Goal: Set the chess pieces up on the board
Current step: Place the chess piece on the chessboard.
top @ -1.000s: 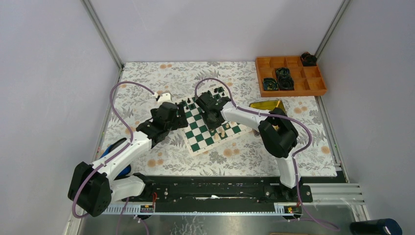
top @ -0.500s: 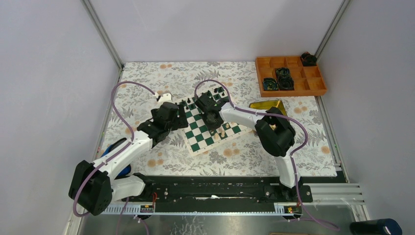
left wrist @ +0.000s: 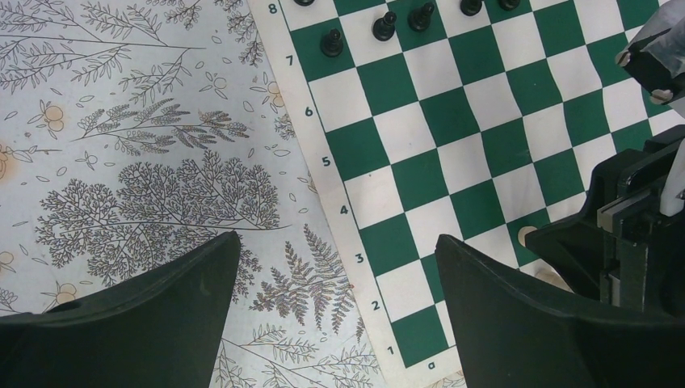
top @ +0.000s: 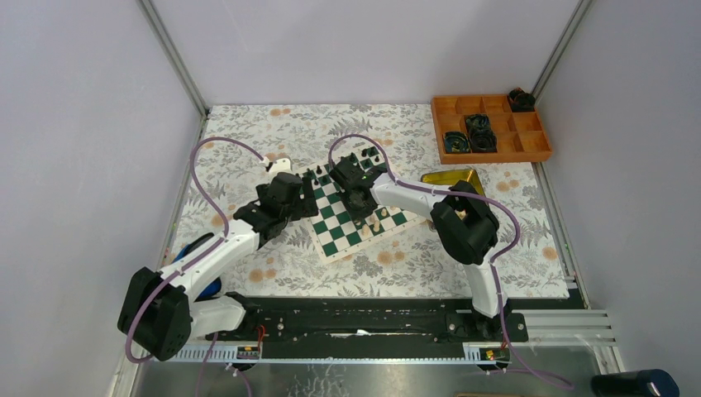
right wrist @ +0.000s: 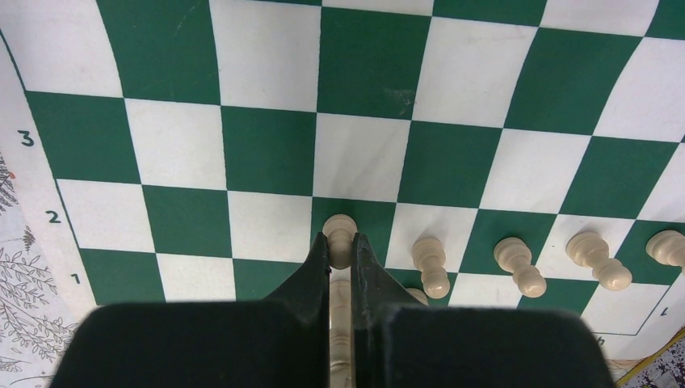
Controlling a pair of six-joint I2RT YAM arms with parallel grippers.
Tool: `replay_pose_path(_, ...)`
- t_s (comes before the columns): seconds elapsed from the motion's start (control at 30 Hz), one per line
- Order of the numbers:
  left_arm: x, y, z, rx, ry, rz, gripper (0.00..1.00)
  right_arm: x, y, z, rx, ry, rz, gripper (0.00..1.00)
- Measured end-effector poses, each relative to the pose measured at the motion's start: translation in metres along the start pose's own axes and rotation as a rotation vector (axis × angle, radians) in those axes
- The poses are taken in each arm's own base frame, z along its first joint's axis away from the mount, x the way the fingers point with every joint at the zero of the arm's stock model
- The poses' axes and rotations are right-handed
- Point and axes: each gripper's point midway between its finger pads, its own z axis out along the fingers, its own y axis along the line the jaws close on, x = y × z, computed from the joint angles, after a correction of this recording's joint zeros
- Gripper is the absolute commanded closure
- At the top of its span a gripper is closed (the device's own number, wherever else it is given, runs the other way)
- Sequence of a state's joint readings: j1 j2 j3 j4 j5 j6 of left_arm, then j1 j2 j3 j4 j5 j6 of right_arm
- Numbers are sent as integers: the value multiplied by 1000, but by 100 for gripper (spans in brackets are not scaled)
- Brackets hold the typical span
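Note:
The green-and-white board [top: 339, 231] lies mid-table. In the right wrist view my right gripper [right wrist: 340, 242] is shut on a cream pawn [right wrist: 339, 230], which stands on a dark square of row 2 of the board [right wrist: 266, 153]. Several more cream pawns [right wrist: 430, 265] stand in that row to its right, and another cream piece [right wrist: 340, 323] shows between my fingers behind it. My left gripper [left wrist: 335, 250] is open and empty above the board's left border [left wrist: 323, 153], near rows 5 to 7. Black pieces [left wrist: 384, 26] stand along rows 7 and 8.
An orange compartment tray [top: 491, 128] holding black coiled cables sits at the far right. A gold tin [top: 450, 177] lies beside the board's right corner. The two grippers [top: 285, 194] [top: 357, 194] are close together over the board. The cloth is floral.
My right gripper has stayed in place over the board. The left arm has barely moved.

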State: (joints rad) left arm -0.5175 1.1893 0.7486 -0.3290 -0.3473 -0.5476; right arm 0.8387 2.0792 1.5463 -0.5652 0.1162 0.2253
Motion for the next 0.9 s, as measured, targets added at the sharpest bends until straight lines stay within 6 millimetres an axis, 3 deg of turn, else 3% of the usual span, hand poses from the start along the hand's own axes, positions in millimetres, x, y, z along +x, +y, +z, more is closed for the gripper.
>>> replay_pose_path(0.9, 3, 1, 3, -7, 11, 5, 1, -1, -3, 1, 2, -18, 4, 100)
